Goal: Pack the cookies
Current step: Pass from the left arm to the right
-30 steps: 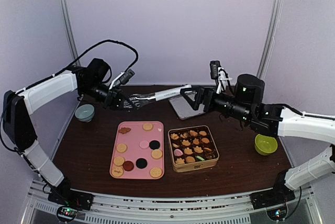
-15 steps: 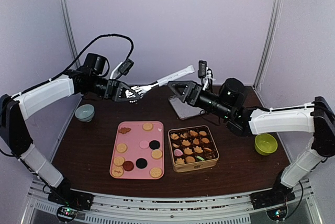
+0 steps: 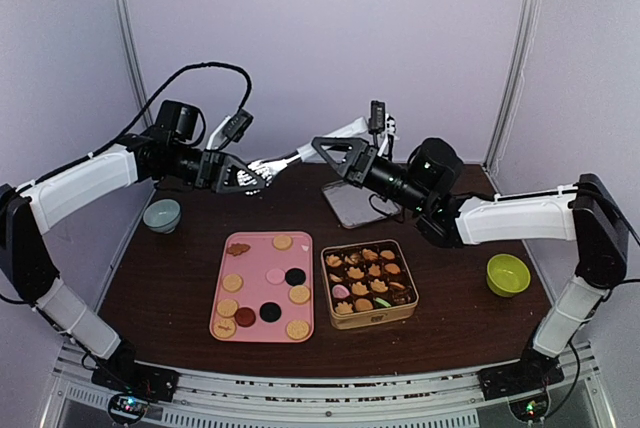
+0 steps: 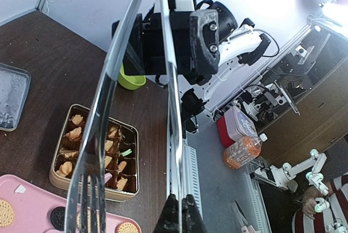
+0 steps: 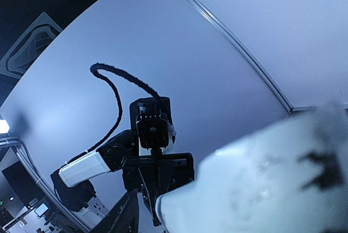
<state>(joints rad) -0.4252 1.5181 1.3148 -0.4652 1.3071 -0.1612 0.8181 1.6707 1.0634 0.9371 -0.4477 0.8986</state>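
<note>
Left gripper (image 4: pixel 178 218) is pinching one thin arm of the metal tongs (image 4: pixel 113 78), fingertips pressed together on it, holding the tongs up over the far part of the table (image 3: pixel 455 323). Right gripper (image 3: pixel 325 146) is straddling the tongs' other end; cannot tell whether it is clamping. The cookies (image 3: pixel 299 294) are lying partly on the pink tray (image 3: pixel 258 258) and partly in the gold tin (image 3: pixel 372 320), just beside it.
</note>
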